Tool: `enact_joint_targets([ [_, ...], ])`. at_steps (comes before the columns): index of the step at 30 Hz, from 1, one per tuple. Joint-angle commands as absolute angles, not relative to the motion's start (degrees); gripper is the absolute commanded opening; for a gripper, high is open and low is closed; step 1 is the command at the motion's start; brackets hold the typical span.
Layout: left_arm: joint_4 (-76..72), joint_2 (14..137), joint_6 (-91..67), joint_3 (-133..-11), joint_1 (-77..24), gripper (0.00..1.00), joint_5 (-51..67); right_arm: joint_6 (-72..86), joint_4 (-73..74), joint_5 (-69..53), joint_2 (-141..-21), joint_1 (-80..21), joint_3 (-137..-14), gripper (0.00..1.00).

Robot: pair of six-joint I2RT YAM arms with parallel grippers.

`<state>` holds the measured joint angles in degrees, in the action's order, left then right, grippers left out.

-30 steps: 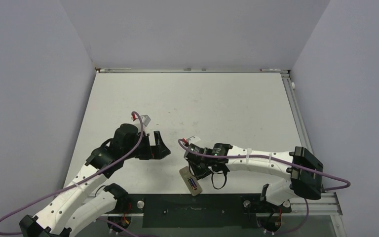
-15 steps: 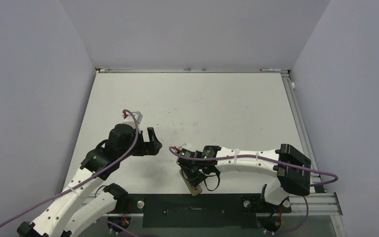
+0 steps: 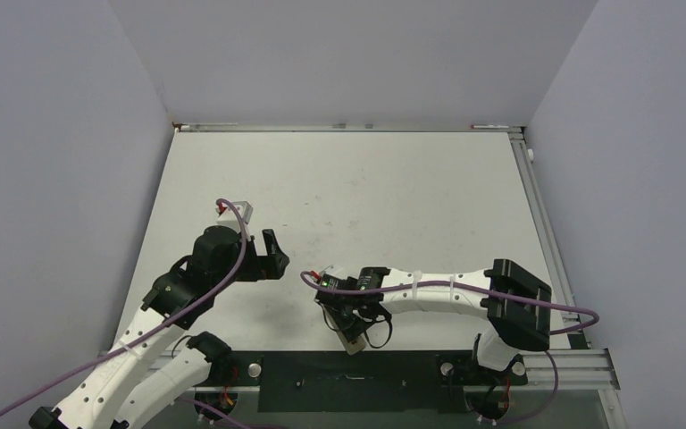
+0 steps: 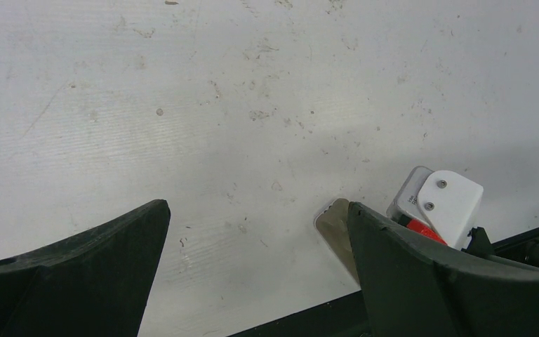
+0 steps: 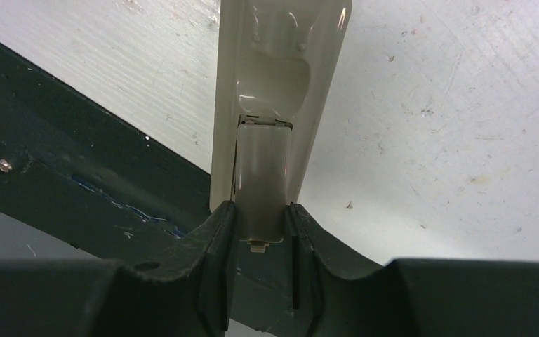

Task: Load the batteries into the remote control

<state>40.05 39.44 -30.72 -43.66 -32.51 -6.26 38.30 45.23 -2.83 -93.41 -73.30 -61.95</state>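
Over the last second the right gripper (image 3: 355, 326) has moved down onto the remote control (image 3: 351, 343), which lies at the near edge of the table (image 3: 366, 188), its near end reaching over the black base plate (image 5: 77, 175). A second ago the top view showed the open recess with a purple-blue strip and a reddish strip inside. The gripper now hides that recess from above.

In the right wrist view the remote control (image 5: 281, 77) lies back up. The right gripper (image 5: 261, 219) is clamped on a small beige panel, which we judge to be the battery cover (image 5: 260, 172). The panel sits along the recess, with its far edge against the moulded thumb dip. We cannot see the batteries; we judge that they lie under the cover.

The left gripper (image 3: 272, 259) has drawn back to the left. Its jaws stand wide apart over bare table and hold nothing. In the left wrist view, a corner of the remote control (image 4: 333, 216) shows just beside the right-hand finger of the left gripper (image 4: 256, 210).

We judge loading to be nearly complete. The remaining step is to seat the cover. The unsupported near end could tip under pressure.
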Motion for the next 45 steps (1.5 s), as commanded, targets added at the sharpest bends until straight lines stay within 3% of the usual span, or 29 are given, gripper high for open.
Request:
enact_joint_targets([
  [1,38.94,38.83,-29.71,-44.78,-32.17,0.96,-7.04,39.85,45.14,-1.32,-93.29,-73.83,-64.12,0.09],
  [45,38.58,38.03,-29.79,-44.43,-32.17,0.96,-6.70,40.67,46.14,-0.18,-96.96,-73.91,-66.36,0.09],
])
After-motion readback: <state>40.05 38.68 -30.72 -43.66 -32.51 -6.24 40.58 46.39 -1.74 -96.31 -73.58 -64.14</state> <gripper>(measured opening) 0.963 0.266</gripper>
